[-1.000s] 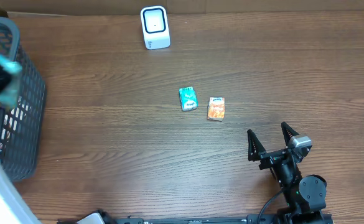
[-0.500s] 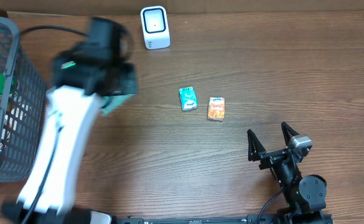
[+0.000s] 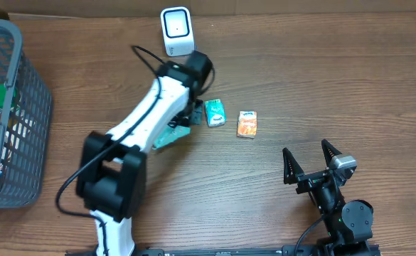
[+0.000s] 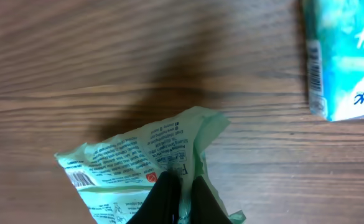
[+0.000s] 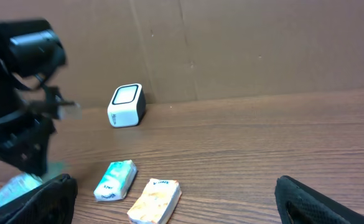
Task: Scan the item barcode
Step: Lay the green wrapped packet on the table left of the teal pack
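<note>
Beside teal carton [image 3: 215, 112], left gripper [image 4: 180, 186] pinched tight on pale green packet [image 4: 132, 163]; right gripper [image 3: 309, 162] gaping wide, well apart

- The left gripper [image 4: 180, 188], fingers pinched together, clamps a crumpled pale green packet [image 4: 135, 158] above the wooden table [image 4: 76, 56]; a barcode [image 4: 82, 180] shows near the packet's left edge
- A teal pack [image 4: 346, 56] lies at upper right, apart from the packet

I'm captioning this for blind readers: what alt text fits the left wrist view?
The left arm's black fingers pinch a crumpled pale green packet, seen against a wooden table, a barcode showing on it. A teal box with a side barcode lies at upper right.
</note>
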